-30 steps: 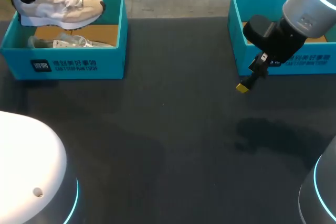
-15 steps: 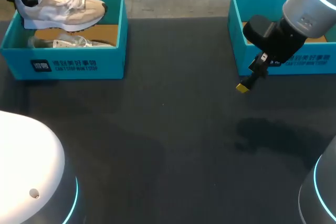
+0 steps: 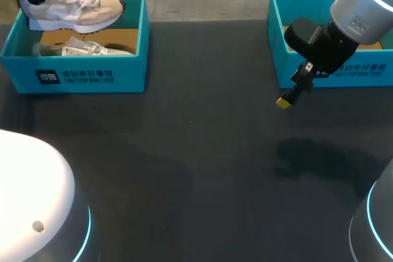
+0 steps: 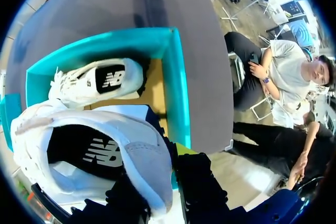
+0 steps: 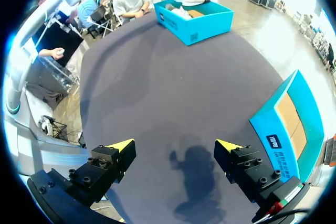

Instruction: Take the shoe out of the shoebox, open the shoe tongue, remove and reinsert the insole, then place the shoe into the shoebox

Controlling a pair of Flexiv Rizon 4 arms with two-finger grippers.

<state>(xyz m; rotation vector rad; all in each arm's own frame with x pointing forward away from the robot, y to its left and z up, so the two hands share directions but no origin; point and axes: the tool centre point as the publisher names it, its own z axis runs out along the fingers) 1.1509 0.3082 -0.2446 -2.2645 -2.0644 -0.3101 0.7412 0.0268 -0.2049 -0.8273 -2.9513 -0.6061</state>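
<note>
1. Chiefly, the grip may slip. The left gripper [image 4: 157, 182] is clamped on the heel alone of the shoe [image 3: 72, 6], holding it in the air over the left shoebox [image 3: 80, 77] at the far left corner of the table [image 3: 202, 176]; the toe juts out unsupported, so the shoe's own weight could twist it between the fingers and drop it into the box or past the table's far edge.
2. Next, the shoe could snag on the box. In the head view the sole looks close above the rim; a sideways carry toward the table's middle without more height could catch the wall and drag or tip the light box off its corner.
3. Then, the laces could tangle. A second shoe [image 3: 83, 48] sits upright in the same box beneath the held one; I cannot tell whether any lace touches it, but a caught loop would pull it along.
4. Lesser, the set-down could be poor. The right gripper [image 5: 175, 145] hangs empty with its jaws wide apart, over the table just before the right shoebox [image 3: 334, 73] at the far right corner, well apart from the shoe; a shoe laid down askew would give it a bad angle on the tongue.
5. Least, the insole [image 4: 79, 148] could get pinched. Whether a finger bears on its heel end is hidden; if one does, pulling it out would be harder.
</note>
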